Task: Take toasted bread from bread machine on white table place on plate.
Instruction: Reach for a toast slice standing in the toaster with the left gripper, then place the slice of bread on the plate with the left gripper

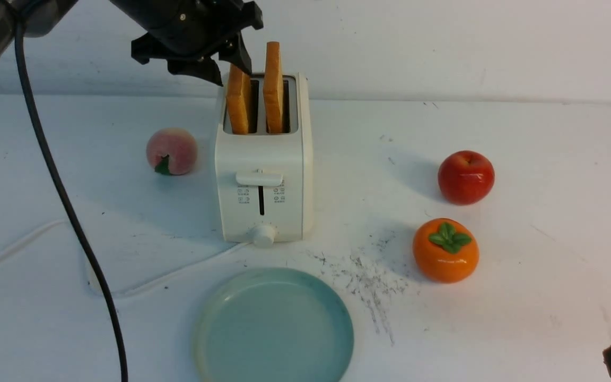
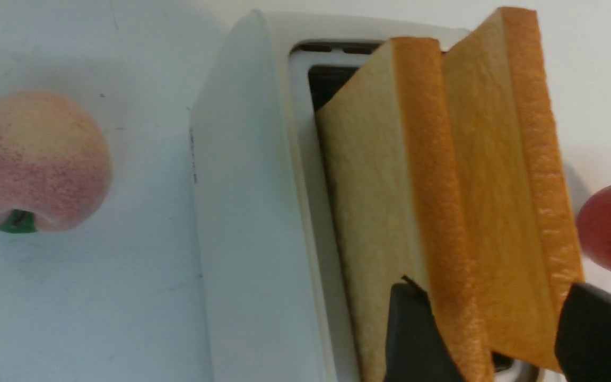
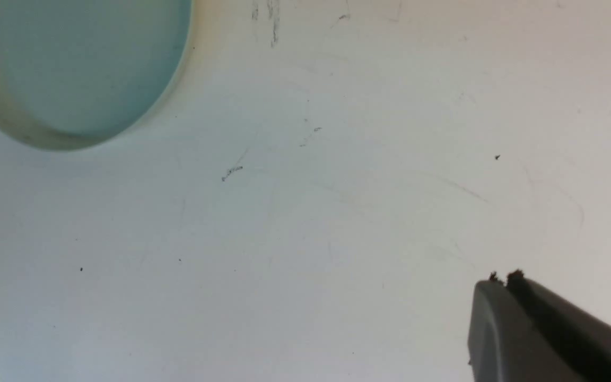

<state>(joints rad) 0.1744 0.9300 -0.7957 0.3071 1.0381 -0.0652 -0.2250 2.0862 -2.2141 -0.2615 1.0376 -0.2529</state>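
the left gripper hangs over the far end of the bread machine with its jaws apart. one finger is left of the left slice and the other seems to sit in the gap before the right slice. it clamps nothing as far as the front view shows, and the wrist view leaves the exact straddle unclear.

to do the grasp well, i judge it should sink a little so the pads meet the flat faces rather than only the crust corner. it should then close gently and lift straight up until the slice clears its slot before coming near to the plate.

the toasted bread is two thick slices with pale golden faces and orange-brown crust, both standing in the slots. the left one sits lower and leans a bit, and the right one stands taller.

the plate lies just near of the machine on the white table and holds nothing. the right gripper, jaws together and holding nothing, rests well apart at the near right.
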